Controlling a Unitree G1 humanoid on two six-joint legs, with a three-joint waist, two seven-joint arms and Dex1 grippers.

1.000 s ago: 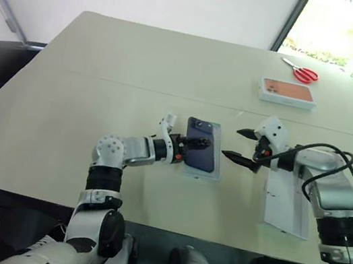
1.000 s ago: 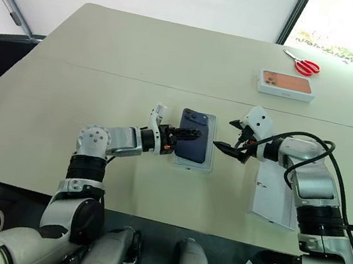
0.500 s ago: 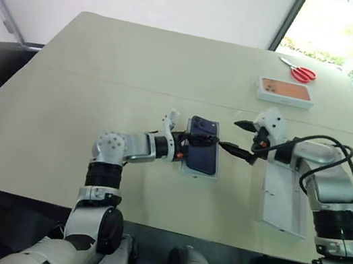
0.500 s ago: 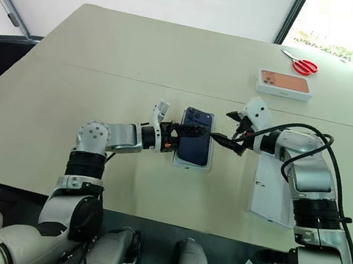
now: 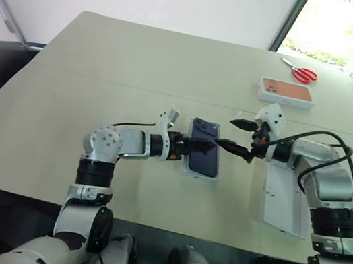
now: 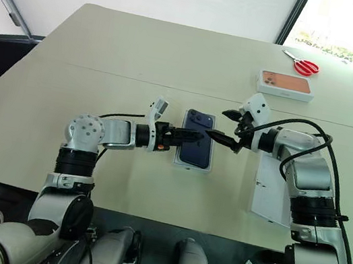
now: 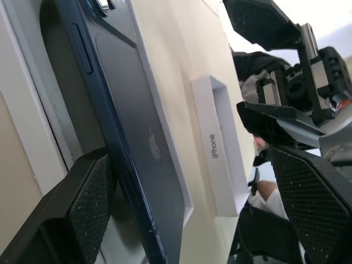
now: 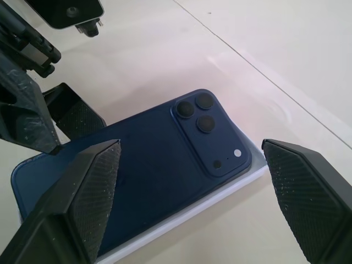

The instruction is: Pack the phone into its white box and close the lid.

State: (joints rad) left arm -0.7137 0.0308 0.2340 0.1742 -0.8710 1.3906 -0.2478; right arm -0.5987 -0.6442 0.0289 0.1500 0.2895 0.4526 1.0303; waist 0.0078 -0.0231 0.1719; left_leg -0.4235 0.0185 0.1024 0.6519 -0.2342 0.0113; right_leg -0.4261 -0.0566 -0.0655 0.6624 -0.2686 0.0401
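The dark navy phone (image 5: 204, 153) lies back up on the white box (image 5: 202, 175), a shallow tray in the middle of the table. In the left wrist view one long edge of the phone (image 7: 137, 137) seems to ride on the tray's rim. My left gripper (image 5: 200, 147) is open at the phone's left side, its fingers reaching over that edge. Open too, my right gripper (image 5: 226, 132) straddles the camera corner (image 8: 206, 121) from the right without touching it. The lid (image 5: 284, 202) rests on the table to the right, under my right forearm.
Another white box with an orange phone picture (image 5: 287, 92) sits at the back right, with red scissors (image 5: 301, 73) beyond it. A seam (image 5: 103, 80) crosses the table. The table's front edge (image 5: 147, 221) runs close below the tray.
My left gripper has opened and let go of the phone, and its elbow has swung outward. My right gripper has shifted left to the phone's camera corner.
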